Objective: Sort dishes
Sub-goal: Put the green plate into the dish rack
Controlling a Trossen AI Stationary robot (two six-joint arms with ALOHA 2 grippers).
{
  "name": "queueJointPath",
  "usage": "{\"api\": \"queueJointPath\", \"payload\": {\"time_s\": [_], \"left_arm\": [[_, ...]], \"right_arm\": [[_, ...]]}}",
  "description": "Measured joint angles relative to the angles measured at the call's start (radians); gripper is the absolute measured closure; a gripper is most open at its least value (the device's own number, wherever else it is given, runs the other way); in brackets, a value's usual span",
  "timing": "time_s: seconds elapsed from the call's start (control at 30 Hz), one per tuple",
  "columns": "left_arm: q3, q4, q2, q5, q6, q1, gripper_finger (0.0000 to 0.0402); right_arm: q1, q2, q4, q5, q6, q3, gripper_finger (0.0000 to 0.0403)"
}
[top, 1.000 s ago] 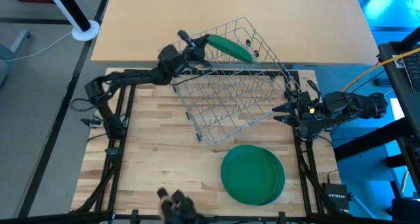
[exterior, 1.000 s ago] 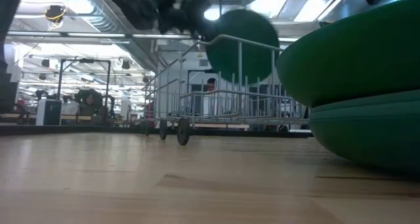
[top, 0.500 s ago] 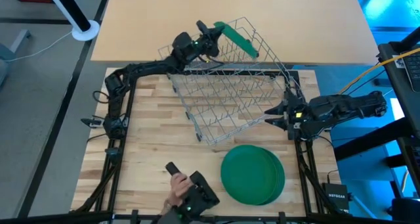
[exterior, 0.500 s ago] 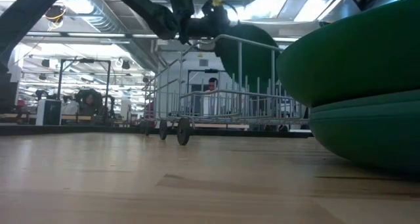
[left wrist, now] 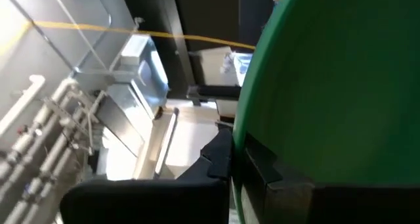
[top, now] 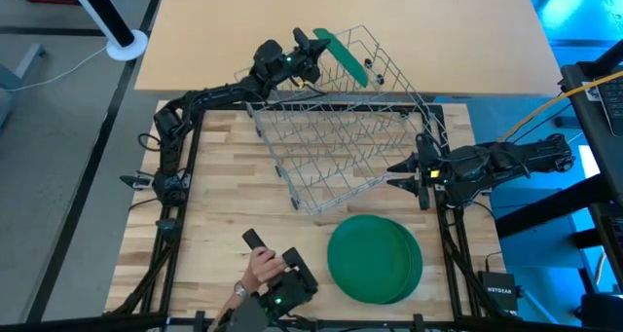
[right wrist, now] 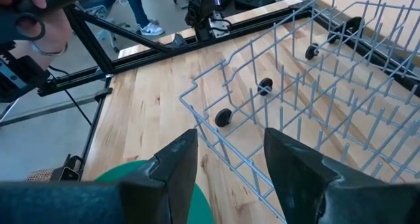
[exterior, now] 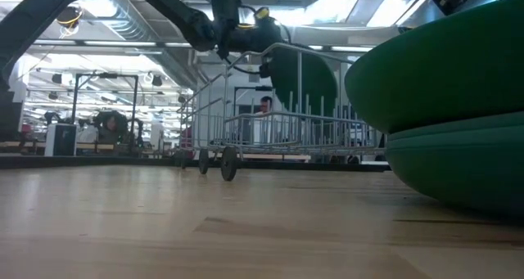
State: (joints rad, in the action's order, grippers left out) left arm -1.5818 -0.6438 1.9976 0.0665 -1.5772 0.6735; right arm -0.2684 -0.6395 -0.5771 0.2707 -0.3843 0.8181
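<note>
Several dark-green plates [top: 375, 258] lie in a flat stack near the front edge of the wooden table [top: 224, 205], at about 5 o'clock from the table's middle. They are round, plain and smooth, with a low raised rim that shows well in the low view [exterior: 446, 119]. I judge them light and stiff, made of plastic, not easy to break but a little slippery, so the rim is the best place to take hold, with the fingers pinching one edge.

One person's hand [top: 261, 270] with a dark controller [top: 287, 285] shows at 6 o'clock, just beside the stack.

At 3 o'clock the right gripper [top: 401, 166] hovers by the near corner of the wire rack [top: 341, 147]; its two dark fingers [right wrist: 177, 161] stand apart with nothing between them, as the right wrist view shows.

Farther back, the silver rack takes the middle of the table. It is a thin metal grid with upright tines and small black wheels [right wrist: 224, 116], so a plate must go on edge between the tines.

At 12 o'clock the left gripper [top: 313, 52] holds one more plate [top: 343, 57] by its rim, above the far end of the rack. This plate [left wrist: 328, 86] is tilted on edge, and the fingers are closed on it. A gentle lowering seems needed, because the smooth rim could slide out of the pinch.
</note>
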Motion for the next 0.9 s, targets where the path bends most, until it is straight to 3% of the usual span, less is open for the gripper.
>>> {"api": "queueJointPath", "payload": {"time_s": [0.27, 0.9], "left_arm": [[0.001, 0.09, 0.0, 0.053, -0.013, 0.004, 0.0401], [0.002, 0.025, 0.0, 0.189, -0.054, 0.023, 0.0401]], "right_arm": [[0.0, 0.0, 0.0, 0.008, 0.0, 0.0, 0.0224], [0.0, 0.0, 0.0, 0.024, 0.008, 0.0, 0.0224]]}}
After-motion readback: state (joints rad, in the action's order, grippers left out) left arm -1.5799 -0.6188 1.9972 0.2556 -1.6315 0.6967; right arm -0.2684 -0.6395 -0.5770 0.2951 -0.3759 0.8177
